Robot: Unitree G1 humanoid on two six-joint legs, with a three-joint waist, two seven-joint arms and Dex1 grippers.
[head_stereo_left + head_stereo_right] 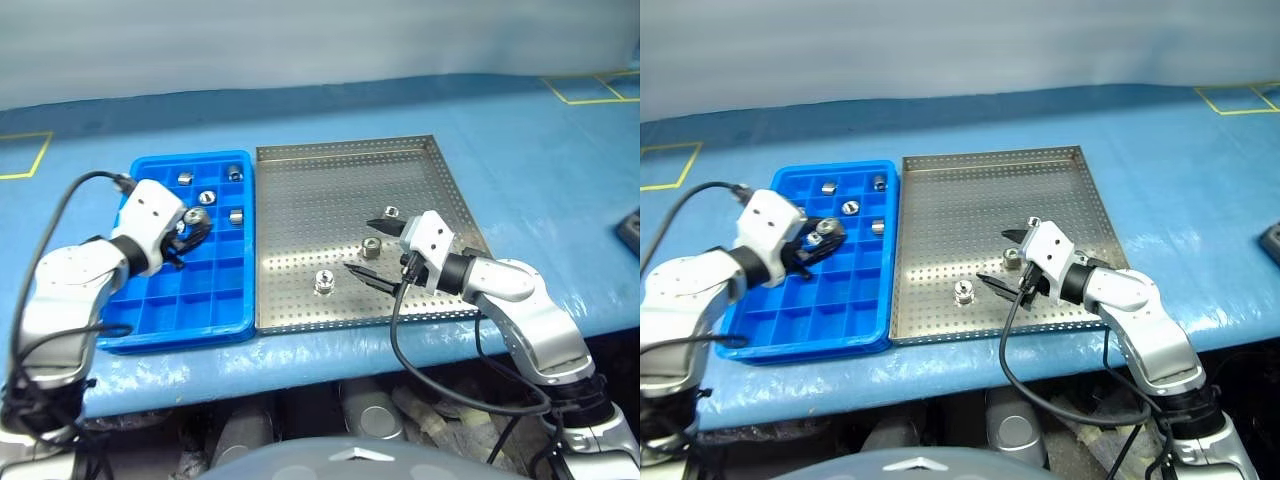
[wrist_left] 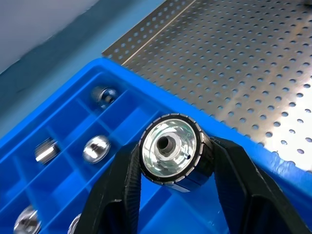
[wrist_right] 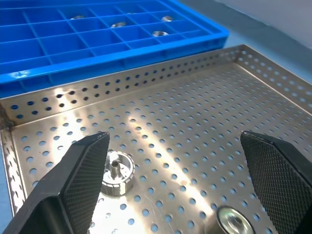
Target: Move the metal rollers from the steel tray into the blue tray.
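Holding one of the metal rollers point(image 2: 169, 152) pinched between its two black fingers, the left gripper point(image 1: 187, 232) hangs over the blue tray point(image 1: 150, 325), above the compartments near the tray's middle, toward its far half. The jaws are partly closed and the roller sits end-on between the pads, its hollow centre facing the wrist camera. At least five rollers already lie in compartments by the tray's far edge and the edge next to the steel tray point(image 1: 300, 200). The right gripper point(image 1: 378, 252) stands with its fingers spread wide, holding nothing, low over the steel tray near its near right corner. Three rollers remain on the perforated floor: one point(image 1: 392, 213) just beyond the far finger, one point(image 1: 371, 247) between the fingers, and one point(image 1: 323, 282) apart from them toward the tray's near edge. By my reading the left arm is about to drop its roller while the right lines up its next pick. The risks lie there: if the roller is let go over a divider wall it could bounce into a neighbouring cell or out over the rim; and the smooth round piece may slip from the pads early. On the right side, two rollers sit close together, so a closing finger might knock the neighbour and send it rolling across the slick floor.
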